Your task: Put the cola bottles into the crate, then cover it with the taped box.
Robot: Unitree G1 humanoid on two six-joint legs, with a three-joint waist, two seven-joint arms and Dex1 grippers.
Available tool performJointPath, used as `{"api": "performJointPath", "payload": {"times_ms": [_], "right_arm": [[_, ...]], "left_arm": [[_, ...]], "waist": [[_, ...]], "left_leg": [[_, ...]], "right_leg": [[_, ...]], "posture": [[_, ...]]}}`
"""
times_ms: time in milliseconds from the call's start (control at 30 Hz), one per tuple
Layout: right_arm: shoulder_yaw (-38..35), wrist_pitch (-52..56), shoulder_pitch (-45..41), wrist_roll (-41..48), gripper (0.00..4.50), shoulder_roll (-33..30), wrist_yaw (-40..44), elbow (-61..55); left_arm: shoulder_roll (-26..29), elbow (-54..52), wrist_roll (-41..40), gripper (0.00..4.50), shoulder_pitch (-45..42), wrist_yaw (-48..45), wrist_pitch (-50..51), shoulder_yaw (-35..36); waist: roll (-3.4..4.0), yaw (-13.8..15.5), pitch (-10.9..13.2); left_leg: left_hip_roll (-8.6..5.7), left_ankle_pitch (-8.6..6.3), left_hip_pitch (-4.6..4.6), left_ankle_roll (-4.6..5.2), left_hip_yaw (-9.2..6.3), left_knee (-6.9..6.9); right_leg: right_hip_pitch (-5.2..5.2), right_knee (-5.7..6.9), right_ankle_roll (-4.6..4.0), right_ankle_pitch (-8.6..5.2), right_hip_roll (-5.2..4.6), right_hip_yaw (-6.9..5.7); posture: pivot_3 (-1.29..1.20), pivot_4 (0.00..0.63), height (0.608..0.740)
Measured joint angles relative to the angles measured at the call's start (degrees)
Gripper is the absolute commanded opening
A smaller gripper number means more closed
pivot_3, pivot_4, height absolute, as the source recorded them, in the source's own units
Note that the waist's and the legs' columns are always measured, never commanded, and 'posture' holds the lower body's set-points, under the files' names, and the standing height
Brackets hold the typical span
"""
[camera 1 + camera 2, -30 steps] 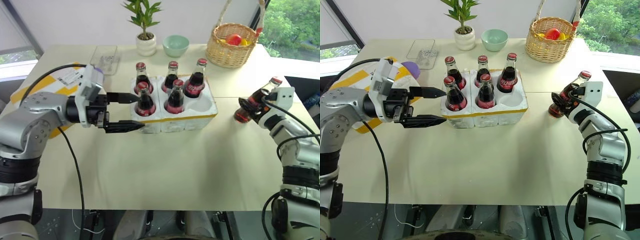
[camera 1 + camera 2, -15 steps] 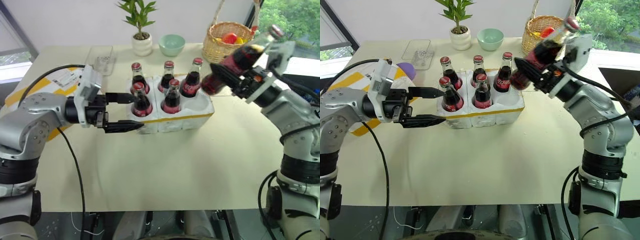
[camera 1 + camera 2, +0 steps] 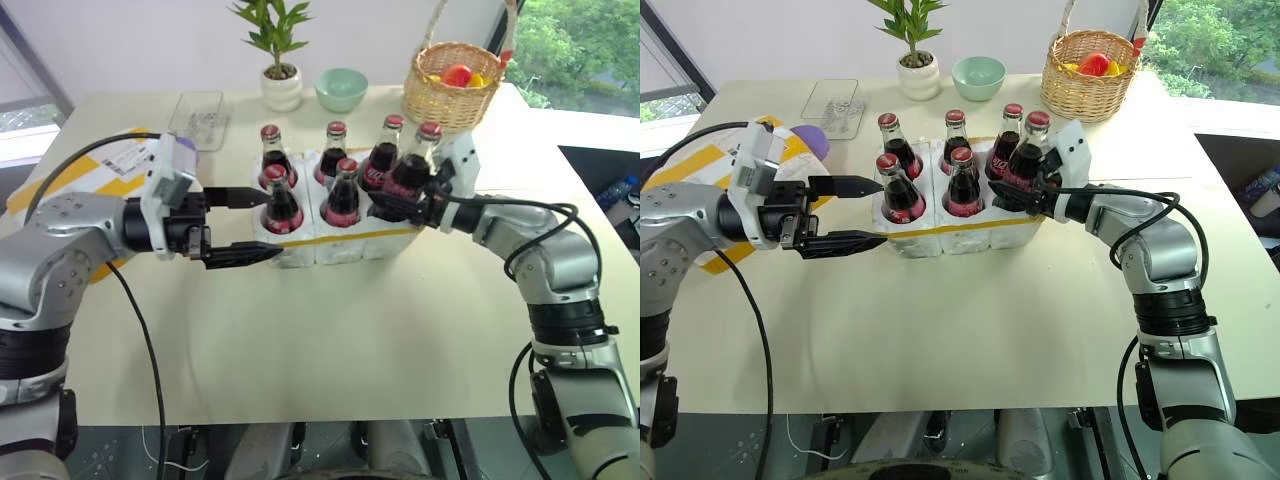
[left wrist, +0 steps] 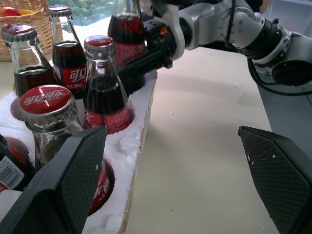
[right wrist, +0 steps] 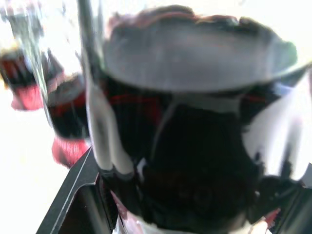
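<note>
Six small red-capped glass cola bottles: five stand in the low white styrofoam crate [image 3: 340, 245]; the right gripper [image 3: 1025, 195] clamps the sixth [image 3: 412, 175], seemingly over the last well. Left gripper [image 3: 245, 226] gapes beside the crate.

- Head stereo pair: high, looking forward and down over the table [image 3: 330, 330]; both frame the crate [image 3: 345, 245].
- Left wrist cam: low, near the crate's end, facing across the bottles.
- Right wrist cam: right against a bottle [image 5: 195, 136].
</note>
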Motion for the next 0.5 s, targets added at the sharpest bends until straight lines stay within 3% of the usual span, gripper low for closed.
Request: {"api": "performJointPath", "payload": {"times_ms": [100,167,233,500], "right_arm": [[1.4,-0.4,-1.6,-2.3,2.86,-0.3,2.0,1.8],[1.7,-0.7,-2.5,-3.2,3.92,0.2,2.8,3.6],[1.8,-1.2,-4.0,-3.7,4.48,1.3,3.1,5.9],[-0.4,-0.4,-4.4,-3.7,4.48,1.5,3.6,6.7]], "left_arm": [[0.0,-0.1,0.0,4.5,0.1,0.4,0.0,0.2],[0.0,-0.1,0.0,4.5,0.1,0.4,0.0,0.2],[0.0,-0.1,0.1,4.5,0.1,0.5,-0.1,0.2],[1.5,-0.9,0.6,4.5,1.9,3.1,-0.1,1.8]], "waist": [[-0.04,0.1,0.0],[-0.09,0.0,-0.1],[-0.12,-0.2,-0.1],[-0.12,0.0,-0.1]], "left_leg": [[0.0,0.0,0.01,0.0,0.0,0.04],[0.0,0.0,0.04,0.0,0.0,0.07],[0.01,-0.07,0.12,0.11,0.0,0.07],[0.02,-0.13,0.15,0.22,-0.01,0.08]], "right_leg": [[0.04,-0.01,0.0,0.0,0.01,0.0],[0.08,-0.01,0.0,0.0,0.01,0.0],[0.15,0.0,0.0,0.01,0.01,0.0],[0.15,0.03,-0.03,0.03,0.03,0.0]], "posture": [[0.0,0.15,0.732],[0.0,0.15,0.732],[0.0,0.15,0.732],[0.0,0.15,0.732]]}}
